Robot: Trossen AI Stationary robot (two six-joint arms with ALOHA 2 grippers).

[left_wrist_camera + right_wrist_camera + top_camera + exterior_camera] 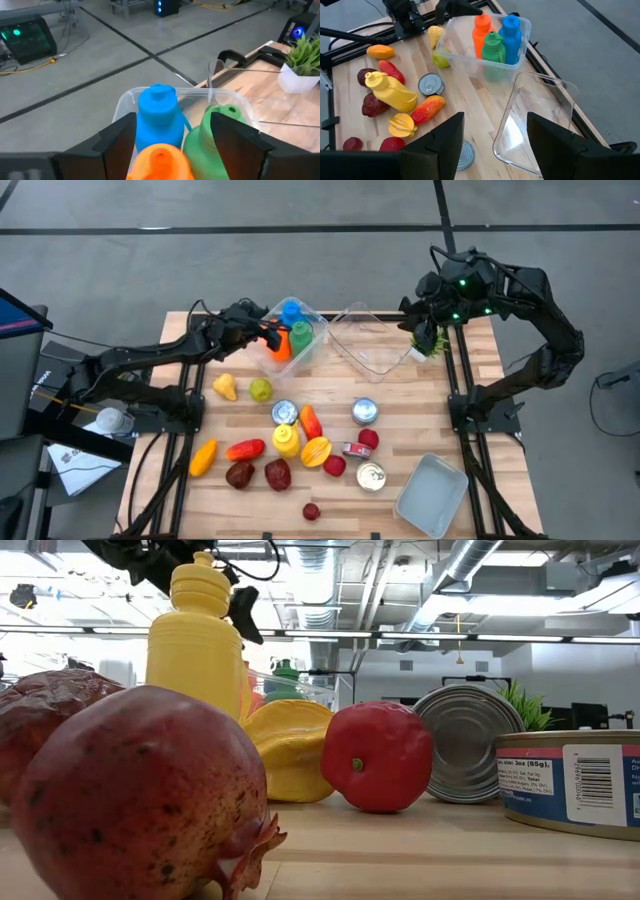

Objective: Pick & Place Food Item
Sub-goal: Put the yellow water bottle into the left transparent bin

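A clear bin point(318, 338) at the table's far side holds three bottles standing upright: blue point(157, 112), green point(212, 137) and orange point(161, 160). My left gripper point(266, 332) is at the bin's left side. It is open, with a finger on either side of the orange bottle's top and clear of it. My right gripper point(492, 142) hangs open, high near the right end of a second, empty clear bin point(372, 345), with nothing between its fingers. Loose food lies on the wood nearer the front, among it a yellow squeeze bottle point(286, 440) and a red tomato point(378, 755).
Cans point(365, 412), pomegranates point(277, 474), a mango point(203, 457), a pear point(261, 390) and other fruit crowd the table's middle and front. A grey tray point(432, 495) sits at the front right. A small potted plant point(430, 342) stands at the far right.
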